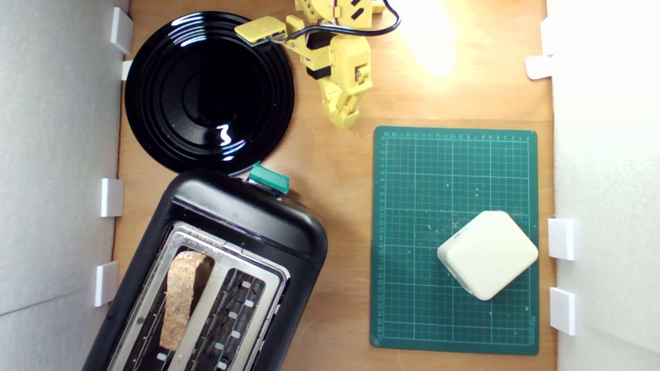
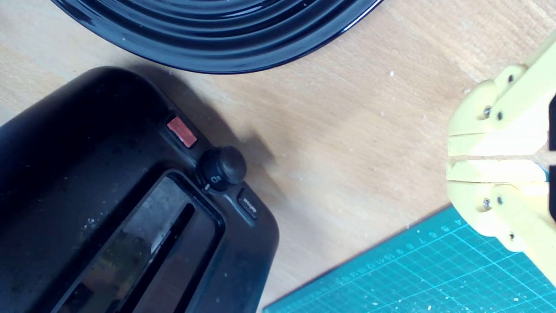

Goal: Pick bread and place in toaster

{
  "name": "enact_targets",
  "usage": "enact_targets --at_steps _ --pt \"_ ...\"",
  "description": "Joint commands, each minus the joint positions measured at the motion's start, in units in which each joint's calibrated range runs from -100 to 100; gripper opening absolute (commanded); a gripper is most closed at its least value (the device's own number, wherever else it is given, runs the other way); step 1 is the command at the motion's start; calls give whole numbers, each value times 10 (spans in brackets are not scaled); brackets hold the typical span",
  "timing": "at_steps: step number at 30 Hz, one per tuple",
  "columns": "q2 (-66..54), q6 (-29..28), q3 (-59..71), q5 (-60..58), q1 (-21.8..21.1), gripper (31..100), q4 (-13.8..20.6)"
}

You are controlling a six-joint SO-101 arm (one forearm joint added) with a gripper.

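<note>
Arm: yellow, reaching in from the exterior view's top edge, pointed down over bare table between plate (image 1: pixel 209 93) and green mat (image 1: pixel 454 239). Gripper (image 1: pixel 344 119): jaws pressed together, holding nothing. Bread (image 1: pixel 180 299): standing in the toaster (image 1: pixel 247 221) slot nearer the exterior view's left. White block (image 1: pixel 487 254): on mat.

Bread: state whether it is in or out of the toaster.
In. The bread stands edge-on inside the toaster's slot on the exterior view's left; the gripper is shut, empty.
</note>
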Motion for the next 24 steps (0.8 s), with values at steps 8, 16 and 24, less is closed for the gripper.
enact_targets --at_steps 8,16,24 --pt "-3 -2 1 2 1 309 1" --pt "-3 -2 1 2 1 309 1" --pt "-3 -2 1 2 2 309 1"
